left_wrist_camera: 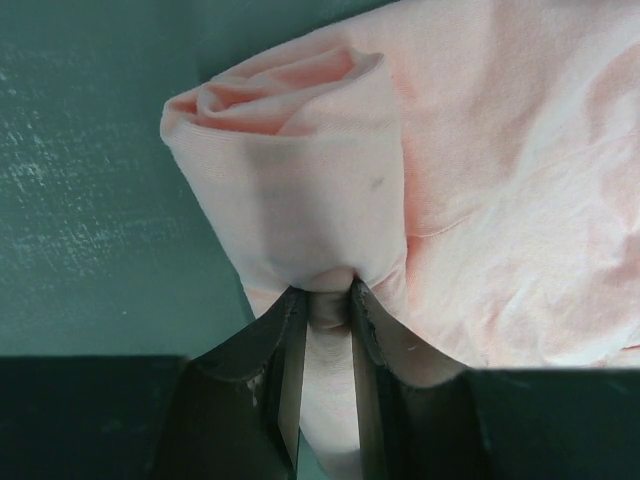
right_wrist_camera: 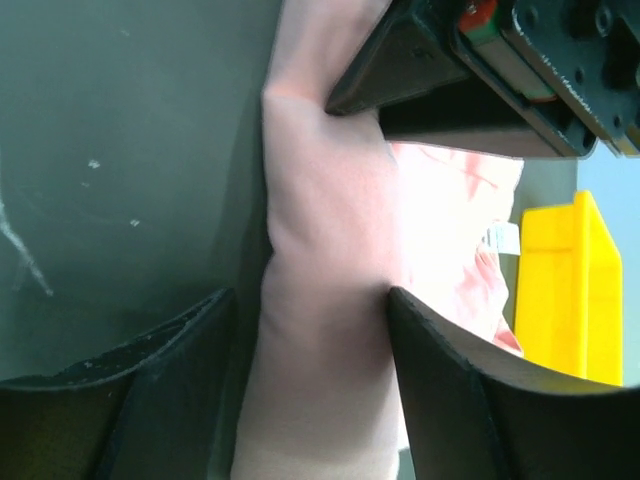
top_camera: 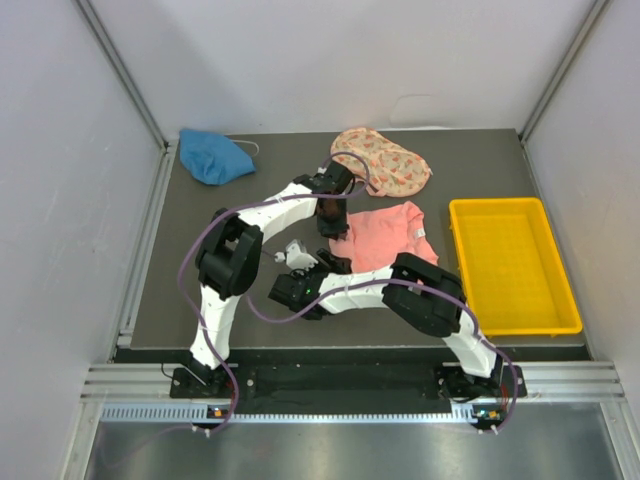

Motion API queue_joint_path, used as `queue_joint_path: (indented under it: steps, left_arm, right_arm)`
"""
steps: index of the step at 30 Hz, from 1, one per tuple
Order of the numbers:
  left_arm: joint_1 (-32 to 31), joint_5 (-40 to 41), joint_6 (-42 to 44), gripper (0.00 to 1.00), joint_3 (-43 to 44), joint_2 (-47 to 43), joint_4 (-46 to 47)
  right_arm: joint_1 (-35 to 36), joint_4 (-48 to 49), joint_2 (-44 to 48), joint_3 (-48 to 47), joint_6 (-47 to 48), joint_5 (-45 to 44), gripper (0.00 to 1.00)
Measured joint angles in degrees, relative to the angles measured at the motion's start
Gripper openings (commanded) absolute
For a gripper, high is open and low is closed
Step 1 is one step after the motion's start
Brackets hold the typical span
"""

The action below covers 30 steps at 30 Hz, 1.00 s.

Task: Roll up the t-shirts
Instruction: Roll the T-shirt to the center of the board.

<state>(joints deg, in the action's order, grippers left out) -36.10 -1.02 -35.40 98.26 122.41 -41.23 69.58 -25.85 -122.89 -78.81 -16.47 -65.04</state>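
The salmon-pink t-shirt lies mid-table with its left edge rolled up. My left gripper is shut on the far end of that roll; in the left wrist view the jaws pinch pink cloth under the rolled edge. My right gripper is open around the near end; in the right wrist view its jaws stand wide on either side of the thick roll, not yet closed on it. The blue t-shirt lies bunched at the back left. The cream floral t-shirt lies at the back, centre.
A yellow tray stands right of the pink shirt; it also shows in the right wrist view. The left gripper's body sits close above the roll in that view. White walls enclose the dark mat.
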Motion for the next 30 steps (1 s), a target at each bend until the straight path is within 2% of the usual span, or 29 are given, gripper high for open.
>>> queue_joint_path:
  steps: [5, 7, 10, 11, 16, 23, 30]
  left_arm:
    - [-0.09, 0.0, 0.02, 0.32, 0.11, 0.0, -0.09]
    - [-0.17, 0.0, 0.04, 0.34, 0.22, 0.0, -0.28]
    - [-0.24, -0.02, 0.24, 0.44, 0.33, 0.0, -0.52]
    - [-0.22, -0.02, 0.33, 0.51, 0.37, 0.0, -0.63]
    - [0.35, -1.11, 0.63, 0.62, 1.64, 0.02, -1.75]
    - [3.48, -4.13, 0.68, 0.65, 5.18, 0.0, -2.47]
    - [8.98, -7.21, 0.37, 0.64, 3.67, -1.75, -1.44]
  right_arm:
    - [-0.15, -2.69, -0.31, 0.0, -3.89, -0.68, 0.54]
    - [-0.2, -3.37, -0.31, 0.0, -5.35, -0.61, 0.46]
    - [-0.48, -3.61, -0.31, 0.28, -7.43, 0.42, 0.4]
    - [-0.55, -3.56, -0.26, 0.55, -7.89, 0.46, 0.4]
    - [-1.03, -1.49, 1.77, 3.32, -11.19, 1.33, 0.4]
    - [-3.39, 4.46, 11.19, 13.29, -17.05, 7.87, 0.4]
    - [-7.85, 15.67, 22.77, 25.62, -22.21, 17.92, 0.4]
